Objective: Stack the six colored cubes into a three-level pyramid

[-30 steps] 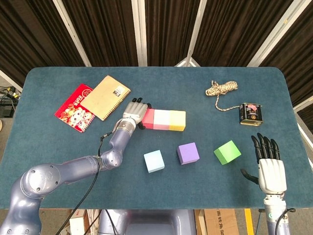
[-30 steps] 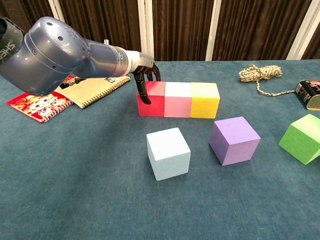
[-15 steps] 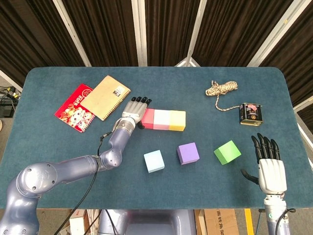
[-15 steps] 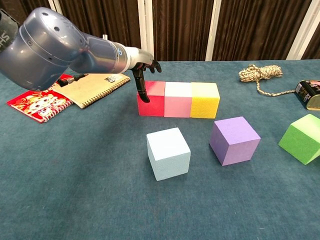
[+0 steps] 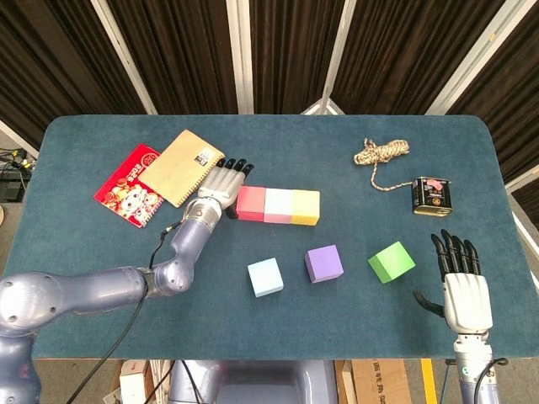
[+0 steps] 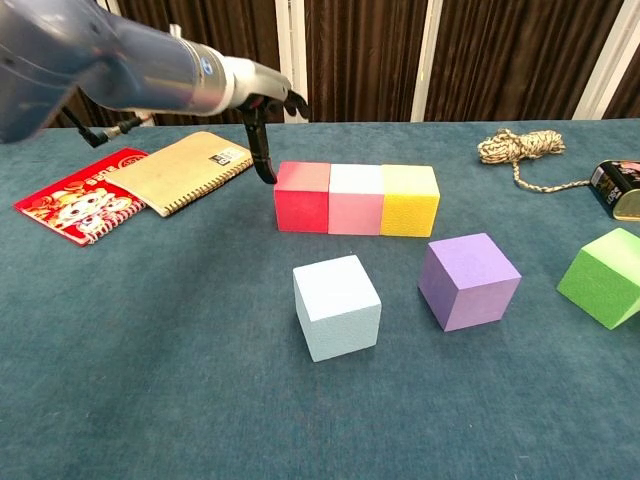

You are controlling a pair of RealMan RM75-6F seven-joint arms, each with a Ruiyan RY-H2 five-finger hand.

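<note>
Left hand [image 5: 221, 183] open beside red cube [image 5: 251, 204], apart

This looks like a robot lab or test studio: a blue felt-covered table [image 5: 109, 286] stands in front of dark brown curtains [image 5: 177, 50] hung between white frame bars [image 5: 240, 50]. Left of the table, loose cables [image 5: 12, 160] trail on the floor, and cardboard boxes [image 5: 383, 380] sit beneath its near edge.

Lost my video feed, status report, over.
Left hand open, beside red foam cube, holding nothing. Right hand open, idle. Bottom row of three set; light blue cube, purple cube, green cube loose. Nothing blocking.
</note>
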